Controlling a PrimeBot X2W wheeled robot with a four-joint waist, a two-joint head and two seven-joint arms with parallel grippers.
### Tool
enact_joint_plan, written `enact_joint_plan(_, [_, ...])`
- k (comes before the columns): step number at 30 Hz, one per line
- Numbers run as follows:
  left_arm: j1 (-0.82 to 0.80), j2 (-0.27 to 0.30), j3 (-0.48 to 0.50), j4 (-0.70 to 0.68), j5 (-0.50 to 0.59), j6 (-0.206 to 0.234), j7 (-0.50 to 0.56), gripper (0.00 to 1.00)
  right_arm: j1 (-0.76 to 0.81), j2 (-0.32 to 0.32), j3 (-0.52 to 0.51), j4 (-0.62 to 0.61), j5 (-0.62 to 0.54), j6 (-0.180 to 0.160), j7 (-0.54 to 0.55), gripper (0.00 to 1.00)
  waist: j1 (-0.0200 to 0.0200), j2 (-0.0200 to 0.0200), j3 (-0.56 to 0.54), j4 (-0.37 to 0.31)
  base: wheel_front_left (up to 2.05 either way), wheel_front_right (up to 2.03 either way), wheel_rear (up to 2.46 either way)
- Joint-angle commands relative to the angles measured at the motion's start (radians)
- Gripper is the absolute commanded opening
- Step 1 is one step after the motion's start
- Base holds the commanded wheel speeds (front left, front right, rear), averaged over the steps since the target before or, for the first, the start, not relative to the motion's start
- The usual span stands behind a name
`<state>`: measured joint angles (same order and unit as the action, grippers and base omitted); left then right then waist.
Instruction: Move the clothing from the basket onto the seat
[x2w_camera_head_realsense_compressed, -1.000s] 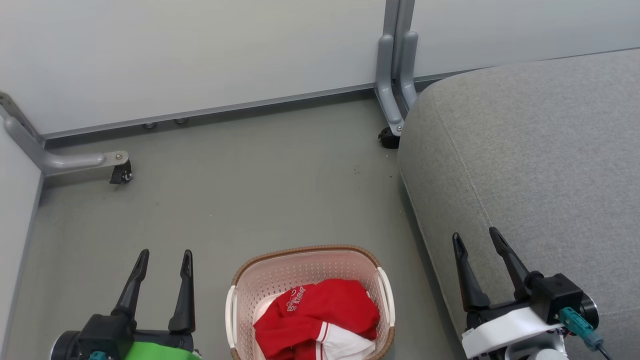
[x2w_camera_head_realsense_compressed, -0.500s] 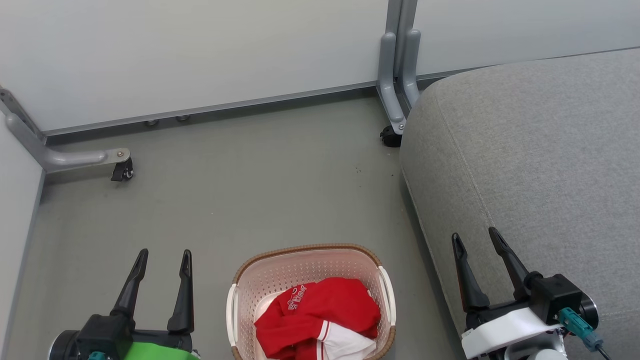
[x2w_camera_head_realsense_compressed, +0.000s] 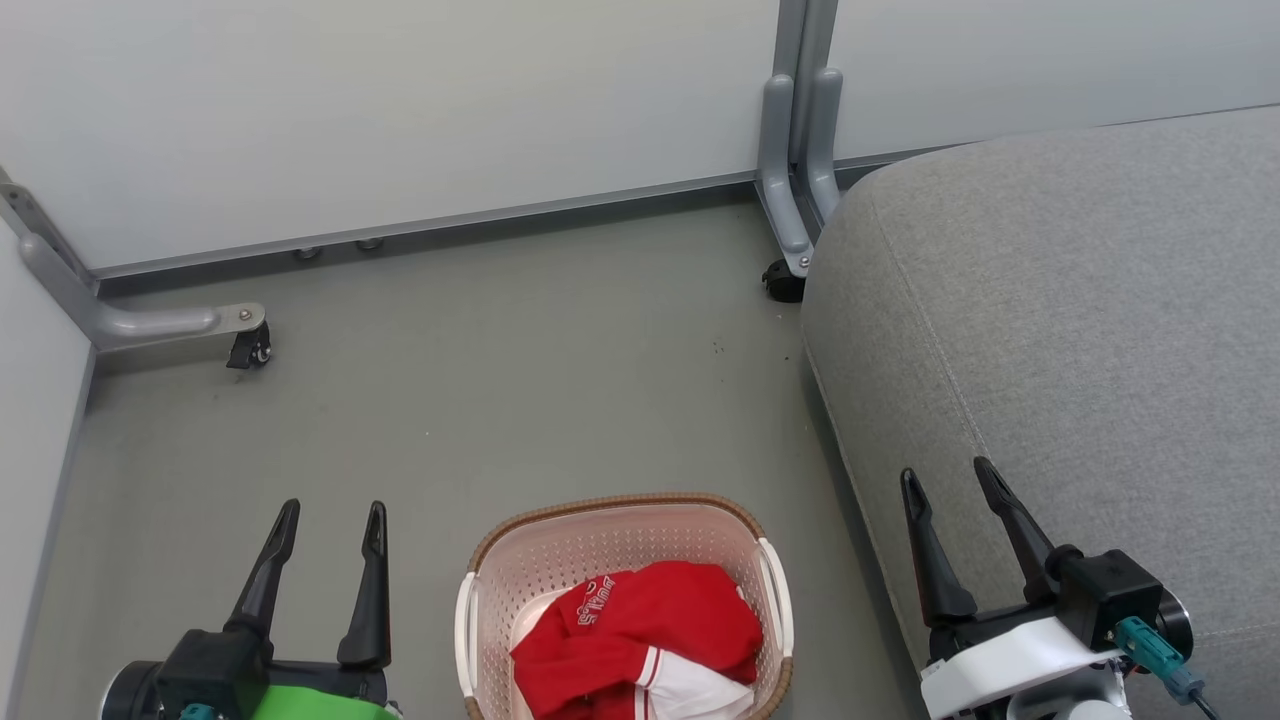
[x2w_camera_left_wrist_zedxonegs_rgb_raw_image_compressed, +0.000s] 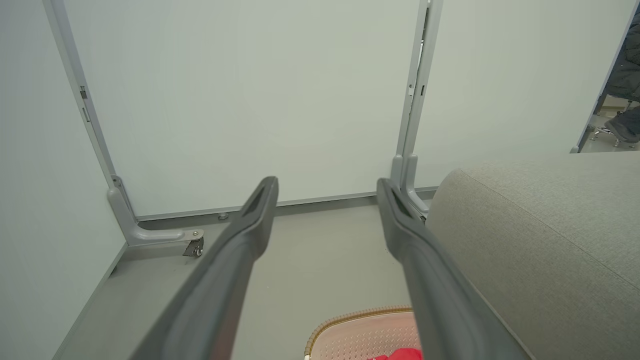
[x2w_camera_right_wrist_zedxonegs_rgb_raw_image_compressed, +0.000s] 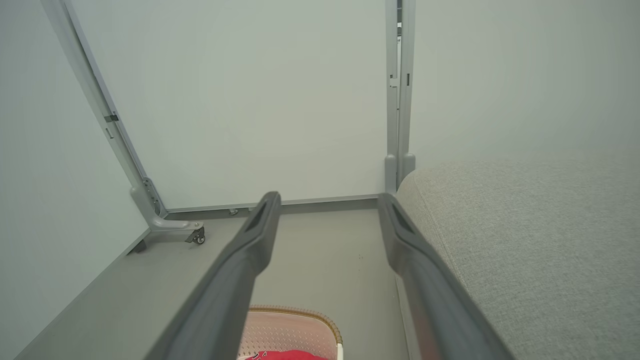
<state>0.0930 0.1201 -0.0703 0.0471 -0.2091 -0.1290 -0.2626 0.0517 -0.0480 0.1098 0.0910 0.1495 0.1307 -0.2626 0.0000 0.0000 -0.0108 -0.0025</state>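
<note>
Operator: Nothing on the floor has moved since a second ago. Only my head camera has drifted a little, so the whole picture slid. Both arms sit as they did.

Desk: Where's the clothing?

Operator: The clothing (x2w_camera_head_realsense_compressed: 640, 630) lies bunched in the basket (x2w_camera_head_realsense_compressed: 610, 503), red with white trim and some white lettering facing up. The basket stands on the floor (x2w_camera_head_realsense_compressed: 500, 380) near the seat (x2w_camera_head_realsense_compressed: 1080, 330), not touching it, between my two tools.

Desk: How far along are we?

Operator: By my reckoning, nowhere yet. I see nothing red on the seat, so every piece is left to lift out and carry across. The left tool (x2w_camera_head_realsense_compressed: 333, 507) hovers over the floor left of the basket, fingers spread, gripping nothing. The right tool (x2w_camera_head_realsense_compressed: 945, 470) hangs at the seat's near edge, likewise spread and empty.

Desk: Do the wrist cameras add anything?

Operator: Some. From the head I get the heap itself and the lettering. Both wrist views catch a sliver of red and the basket's far rim at their bottom edge. The left wrist looks higher, past the end of the wall panel (x2w_camera_left_wrist_zedxonegs_rgb_raw_image_compressed: 250, 100), and adds part of a dark-clad person (x2w_camera_left_wrist_zedxonegs_rgb_raw_image_compressed: 627, 75).
</note>
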Motion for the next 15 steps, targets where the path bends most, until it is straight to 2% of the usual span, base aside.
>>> enact_joint_plan(1, [0.014, 0.003, -0.002, 0.003, 0.0, -0.003, -0.003, 1.0, 0.004, -0.004, 0.001, 0.002, 0.004, 0.0, -0.004, 1.0, 0.0, 0.0, -0.002, 0.001, 0.0, 0.0, 0.0])
enact_joint_plan(15, [0.018, 0.001, -0.019, 0.012, 0.005, -0.003, -0.003, 1.0, 0.013, -0.004, 0.011, 0.005, -0.002, 0.0, -0.004, 1.0, 0.0, 0.0, -0.011, -0.008, 0.0, 0.0, 0.0])
